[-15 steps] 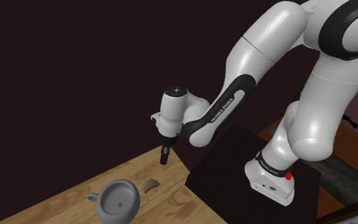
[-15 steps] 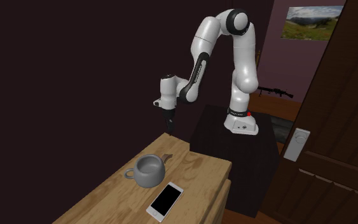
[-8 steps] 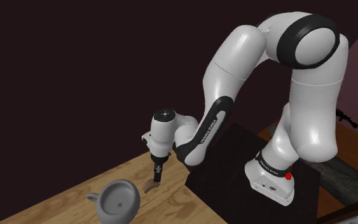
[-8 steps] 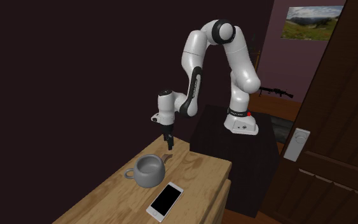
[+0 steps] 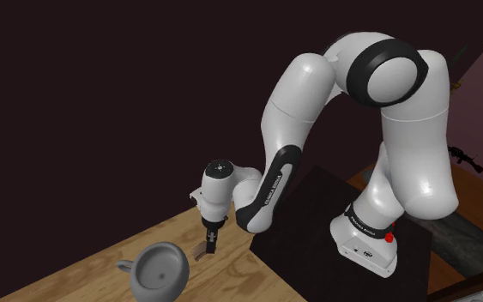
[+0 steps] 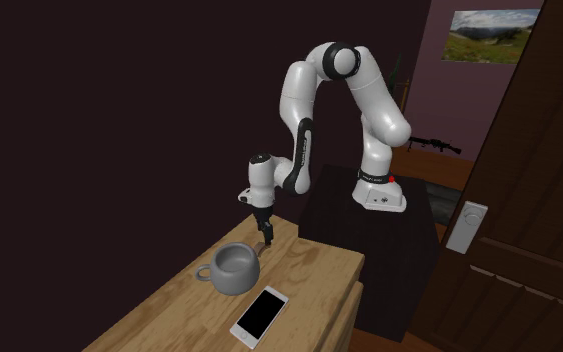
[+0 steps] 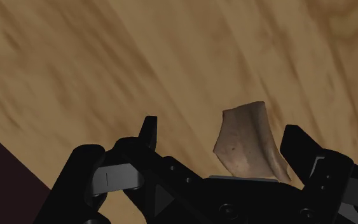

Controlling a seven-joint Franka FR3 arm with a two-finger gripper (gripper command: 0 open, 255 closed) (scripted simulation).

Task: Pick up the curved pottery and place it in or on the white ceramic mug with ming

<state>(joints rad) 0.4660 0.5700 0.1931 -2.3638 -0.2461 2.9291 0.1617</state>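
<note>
We saw the hand (image 5: 210, 244) low over the wooden surface (image 5: 68, 279), pointing down near the edge that lies toward the stand (image 5: 312, 214). Its two black fingers (image 7: 147, 130) stood apart, so the hand was released and grasped nothing.

In the wrist view the curved pottery (image 7: 246, 141), a small brownish shard, lay on the surface between the two fingers, directly under the hand (image 7: 221, 133). Neither finger seemed to touch it. It sat nearer to one finger than to the other, so it was not centred in the opening. Its longer side seemed to run away from the palm, across the line on which the fingers close. We judged therefore that they would meet it on its narrower width, which is favourable. What remained was, in our opinion, a short descent and the closing. The nearer finger would probably push the shard a little sideways first.

In the shoulder view the pottery (image 5: 199, 250) lay just beside the grey mug (image 5: 164, 269), on the side toward the stand. We could not tell whether they touched. The mug stood upright with its mouth open upward and its handle away from the hand. The carrying after a grasp would therefore be short, toward the shoulder view's lower left.
</note>
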